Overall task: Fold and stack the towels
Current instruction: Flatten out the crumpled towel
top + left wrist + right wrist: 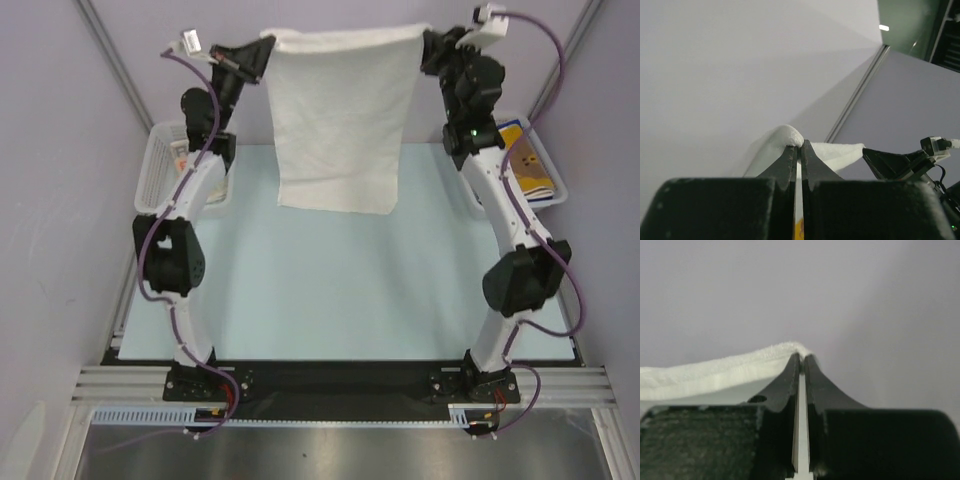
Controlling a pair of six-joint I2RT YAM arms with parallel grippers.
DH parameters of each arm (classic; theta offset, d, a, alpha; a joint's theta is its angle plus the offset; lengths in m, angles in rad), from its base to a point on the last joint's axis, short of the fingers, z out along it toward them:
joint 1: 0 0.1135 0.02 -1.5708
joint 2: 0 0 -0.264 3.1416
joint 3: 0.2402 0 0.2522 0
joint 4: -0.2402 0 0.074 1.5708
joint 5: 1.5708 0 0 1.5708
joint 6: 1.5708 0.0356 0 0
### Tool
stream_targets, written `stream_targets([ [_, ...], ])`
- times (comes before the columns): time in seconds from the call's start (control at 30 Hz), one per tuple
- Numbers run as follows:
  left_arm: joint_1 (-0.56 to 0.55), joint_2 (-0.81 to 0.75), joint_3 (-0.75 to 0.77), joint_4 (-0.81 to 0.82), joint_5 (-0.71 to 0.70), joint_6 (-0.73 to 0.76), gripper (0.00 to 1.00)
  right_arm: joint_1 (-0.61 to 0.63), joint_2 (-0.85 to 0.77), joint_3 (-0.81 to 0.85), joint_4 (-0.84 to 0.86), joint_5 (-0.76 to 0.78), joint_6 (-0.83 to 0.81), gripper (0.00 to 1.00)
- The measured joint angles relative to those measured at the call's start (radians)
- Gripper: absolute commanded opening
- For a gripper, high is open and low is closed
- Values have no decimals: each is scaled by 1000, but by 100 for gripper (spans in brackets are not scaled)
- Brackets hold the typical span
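Top external: white towel point(340, 120) held up in the air over the far half of the desk point(340, 300). It is stretched by its two upper corners. The top edge runs straight left to right between the hands. The long axis hangs downward from that edge, with the lower hem pointing at the desk. The cloth is flat and open, with a slight slant along the lower hem. Cannot tell whether the hem touches the desk.
- Left hand point(262, 55): raised, pinched on the towel's left upper corner.
- Right hand point(428, 45): raised to the same height, pinched on the right upper corner.
- Left basket point(160, 185): white mesh, at the desk's left edge beside the left arm, with something printed inside.
- Right basket point(553, 190): at the right edge, holding a yellow-orange towel point(525, 160) lying folded.

Left wrist: left hand point(800, 145) has its fingers nearly together, with only a thin slit between them. A white corner of towel point(785, 135) bulges over the tips. The taut edge leads off rightward to the right hand point(870, 155), seen as a dark wedge.

Right wrist: right hand point(801, 357) is narrow, clamped on the towel point(715, 375). The rolled hem runs away to the left, level, from the fingertips. Plain wall behind.
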Motion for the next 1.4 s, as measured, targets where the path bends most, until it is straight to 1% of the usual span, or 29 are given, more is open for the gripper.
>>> stream_targets([
  [0.1,-20,-177,-328,5,-5,-6,0,10,-201,-311,-43,22,44,0],
  [0.2,-58,-376,-641,-16,-31,-6,0,28,-379,-531,-120,36,106,0],
  [0.27,-93,-529,-831,-75,-48,0,0,47,-520,-676,-202,48,152,0],
  [0.37,-154,-758,-1057,-166,-83,16,0,82,-711,-849,-332,50,229,0],
  [0.4,-177,-839,-1133,-195,-94,23,0,97,-779,-916,-353,47,254,0],
  [0.47,-207,-977,-1255,-272,-119,30,0,137,-886,-1040,-421,48,299,0],
  [0.53,-216,-1076,-1351,-360,-143,29,0,185,-964,-1170,-487,47,342,0],
  [0.6,-220,-1135,-1426,-447,-164,29,0,242,-1001,-1282,-551,48,386,0],
  [0.73,-243,-1238,-1553,-685,-202,27,0,330,-993,-1435,-698,32,475,0],
  [0.87,-259,-1336,-1610,-892,-209,14,0,380,-1009,-1503,-792,18,551,0],
  [1.03,-260,-1429,-1636,-1112,-210,-7,1,418,-1028,-1535,-843,-10,610,0],
  [1.07,-260,-1434,-1636,-1138,-208,-11,2,424,-1028,-1543,-846,-18,618,0],
  [1.17,-260,-1435,-1643,-1197,-187,-31,2,447,-1021,-1563,-863,-35,639,0],
  [1.4,-261,-1444,-1757,-1276,-108,-95,4,529,-1006,-1603,-893,-50,697,0],
])
